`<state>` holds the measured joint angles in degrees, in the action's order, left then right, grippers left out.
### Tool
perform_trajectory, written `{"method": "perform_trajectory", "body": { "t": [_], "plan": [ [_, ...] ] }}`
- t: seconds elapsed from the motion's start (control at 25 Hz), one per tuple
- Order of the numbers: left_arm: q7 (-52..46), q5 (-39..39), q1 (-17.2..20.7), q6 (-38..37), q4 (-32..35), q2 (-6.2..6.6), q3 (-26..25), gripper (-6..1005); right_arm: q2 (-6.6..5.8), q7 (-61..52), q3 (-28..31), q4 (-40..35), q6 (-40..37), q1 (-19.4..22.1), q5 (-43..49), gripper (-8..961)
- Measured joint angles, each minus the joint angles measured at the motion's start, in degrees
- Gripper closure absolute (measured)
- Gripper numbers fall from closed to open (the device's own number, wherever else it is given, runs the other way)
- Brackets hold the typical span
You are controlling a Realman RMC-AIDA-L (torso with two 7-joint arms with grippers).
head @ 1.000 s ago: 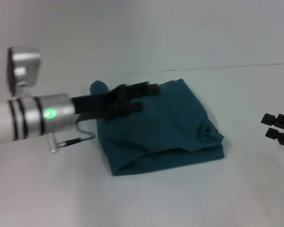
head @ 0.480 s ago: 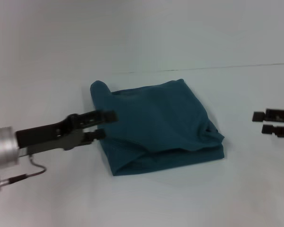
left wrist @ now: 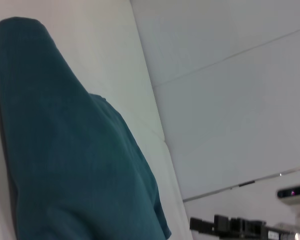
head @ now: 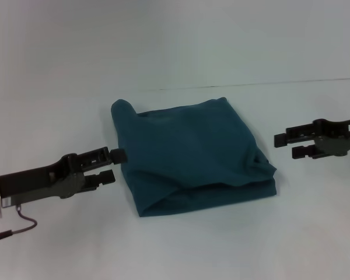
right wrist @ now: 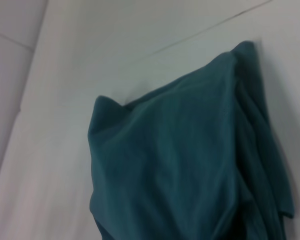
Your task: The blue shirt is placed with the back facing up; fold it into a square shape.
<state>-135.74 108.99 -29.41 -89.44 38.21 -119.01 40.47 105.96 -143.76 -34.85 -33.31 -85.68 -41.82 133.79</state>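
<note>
One blue shirt [head: 192,154] lies in the middle of the white tabletop [head: 175,245], folded into a rough, thick square of several layers, with a small lump of fabric sticking up at its far left corner and bunched, layered edges showing along its near and right sides. Two black grippers flank it, one on each side. The left gripper [head: 115,165] is at the shirt's left edge, its two fingers spread apart with nothing between them; whether the upper fingertip is touching the fabric or not cannot be told. The right gripper [head: 286,146] hovers off the shirt's right side, near it but apart, its two fingers likewise parted and empty, pointing toward the cloth. The left wrist view shows the shirt [left wrist: 65,160] close up as a smooth sloping fold, with the other arm's gripper [left wrist: 230,226] farther off beyond it. The right wrist view shows the shirt [right wrist: 180,165] with its stacked folds along one side.
</note>
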Motion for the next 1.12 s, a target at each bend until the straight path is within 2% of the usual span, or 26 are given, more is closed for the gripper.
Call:
{"method": "perform_trajectory", "body": {
  "t": [0.16, 0.48, 0.8, 1.12],
  "plan": [
    [0.9, 1.1, 0.1, -0.6, -0.2, -0.11, 0.0, 96, 0.57, -1.8, -0.3, -1.7, -0.2, -3.0, 3.8, 229],
    [-0.8, 1.6, -0.2, 0.1, -1.7, -0.48, 0.3, 96, 1.46, -6.3, -2.1, -3.9, 1.0, -6.3, 7.3, 230],
    [-2.8, 1.0, -0.2, 4.1, -5.9, -1.05, -0.4, 95, 1.55, -6.6, -2.4, -4.4, 1.6, -6.8, 7.5, 231],
    [-2.8, 1.0, -0.1, 4.4, -5.7, -0.72, -2.6, 95, 1.78, -6.6, -8.4, -4.0, 1.3, -6.7, 7.6, 232]
  ]
}}
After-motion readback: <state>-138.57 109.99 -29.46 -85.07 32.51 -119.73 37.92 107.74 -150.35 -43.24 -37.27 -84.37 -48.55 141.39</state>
